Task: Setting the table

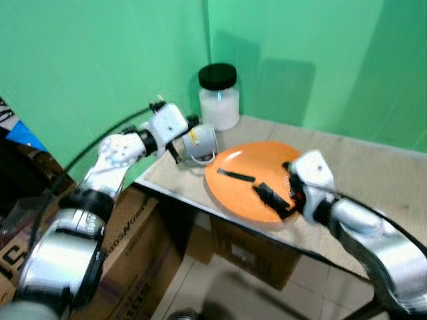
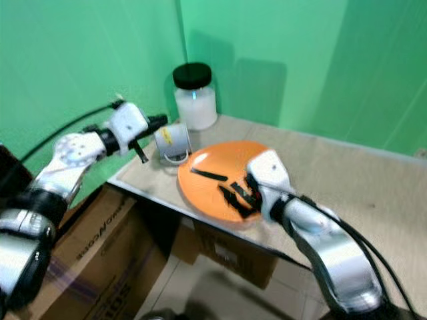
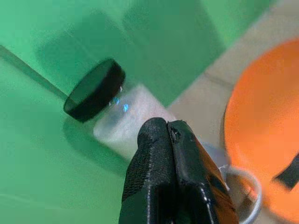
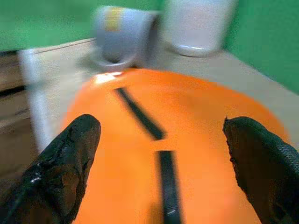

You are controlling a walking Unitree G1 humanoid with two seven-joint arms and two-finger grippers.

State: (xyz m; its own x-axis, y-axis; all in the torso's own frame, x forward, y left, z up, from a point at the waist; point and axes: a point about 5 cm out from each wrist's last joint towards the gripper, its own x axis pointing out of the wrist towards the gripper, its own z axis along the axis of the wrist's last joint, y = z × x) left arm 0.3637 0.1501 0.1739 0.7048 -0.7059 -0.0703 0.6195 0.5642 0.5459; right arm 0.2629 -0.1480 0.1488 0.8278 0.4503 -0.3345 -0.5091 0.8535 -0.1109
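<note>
Left claw (image 1: 189, 135) closed, above grey mug (image 1: 200, 143) at table (image 1: 373, 173) corner, beside jar (image 1: 219, 97). Right claw (image 4: 159, 154) open over orange plate (image 1: 248, 179), next to mug.

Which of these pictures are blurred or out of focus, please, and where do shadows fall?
Both eye views are soft, most along the arms; in the left eye view the jar throws a shadow on the green wall. The right wrist view smears the mug but keeps its own fingers fairly sharp. The left wrist view blurs the orange plate.
</note>
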